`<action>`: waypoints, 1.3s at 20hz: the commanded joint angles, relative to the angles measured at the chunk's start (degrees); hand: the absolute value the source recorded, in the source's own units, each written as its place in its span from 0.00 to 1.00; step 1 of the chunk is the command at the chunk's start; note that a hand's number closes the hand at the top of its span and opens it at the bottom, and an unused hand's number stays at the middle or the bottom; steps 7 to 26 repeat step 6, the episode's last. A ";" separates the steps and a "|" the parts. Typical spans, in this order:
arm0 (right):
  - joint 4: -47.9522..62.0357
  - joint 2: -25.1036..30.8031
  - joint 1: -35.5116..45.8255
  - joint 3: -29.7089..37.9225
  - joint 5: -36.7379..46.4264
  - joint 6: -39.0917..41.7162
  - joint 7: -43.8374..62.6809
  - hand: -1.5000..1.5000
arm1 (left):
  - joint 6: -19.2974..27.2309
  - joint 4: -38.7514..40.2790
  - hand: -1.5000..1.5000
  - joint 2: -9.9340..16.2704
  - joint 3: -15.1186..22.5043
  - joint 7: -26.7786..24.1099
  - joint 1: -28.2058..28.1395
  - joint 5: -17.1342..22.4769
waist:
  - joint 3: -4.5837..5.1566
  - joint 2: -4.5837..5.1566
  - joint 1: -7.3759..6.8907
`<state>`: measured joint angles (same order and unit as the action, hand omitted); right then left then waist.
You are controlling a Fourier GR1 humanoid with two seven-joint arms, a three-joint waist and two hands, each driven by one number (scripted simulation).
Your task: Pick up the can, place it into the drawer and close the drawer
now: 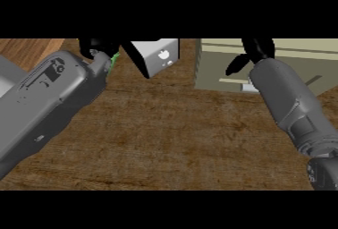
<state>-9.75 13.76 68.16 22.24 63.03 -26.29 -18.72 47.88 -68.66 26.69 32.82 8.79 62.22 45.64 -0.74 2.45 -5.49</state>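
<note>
Only a thin green sliver of the can (pixel 115 61) shows, at the top left beside my left hand (pixel 98 48). That hand's black fingers curl round the can and hide most of it. The beige drawer unit (pixel 218 67) stands at the top right, and whether its drawer is open I cannot tell. My right hand (pixel 254 50) hovers over the unit's front part, fingers relaxed and thumb hanging down apart from them, holding nothing. The picture's upper edge cuts off both hands.
A white box (pixel 160 56) with a dark side stands between the two hands at the top centre. Brown wooden counter (pixel 171 134) stretches across the middle. A grey surface (pixel 10 74) shows at the far left edge.
</note>
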 commanded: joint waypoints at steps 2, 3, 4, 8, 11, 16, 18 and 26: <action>-2.24 -3.26 3.92 10.78 -11.96 3.26 -3.24 0.00 | -0.99 -1.63 0.00 1.85 -0.36 0.46 -2.26 0.12 | 0.42 -0.81 -1.16; -1.94 -2.43 4.56 10.93 -11.98 4.33 -3.40 0.00 | -1.14 -0.92 0.00 2.71 -1.53 0.78 -1.04 0.21 | 0.46 -0.43 -1.13; -1.88 -2.74 3.25 11.35 -12.44 3.92 -5.33 0.00 | -0.49 -2.48 0.00 1.64 -0.60 0.46 -2.08 -0.19 | 0.48 -0.60 -0.91; -1.49 -1.69 3.90 12.21 -13.17 5.60 -5.67 0.00 | -1.16 -2.65 0.00 2.24 -1.09 0.50 -2.59 -0.21 | 0.55 -0.49 -0.61; -1.49 -1.69 3.90 12.21 -13.17 5.60 -5.67 0.00 | -1.16 -2.65 0.00 2.24 -1.09 0.50 -2.59 -0.21 | 0.55 -0.49 -0.61; -1.49 -1.69 3.90 12.21 -13.17 5.60 -5.67 0.00 | -1.16 -2.65 0.00 2.24 -1.09 0.50 -2.59 -0.21 | 0.55 -0.49 -0.61; -1.49 -1.69 3.90 12.21 -13.17 5.60 -5.67 0.00 | -1.16 -2.65 0.00 2.24 -1.09 0.50 -2.59 -0.21 | 0.55 -0.49 -0.61; -1.49 -1.69 3.90 12.21 -13.17 5.60 -5.67 0.00 | -1.16 -2.65 0.00 2.24 -1.09 0.50 -2.59 -0.21 | 0.55 -0.49 -0.61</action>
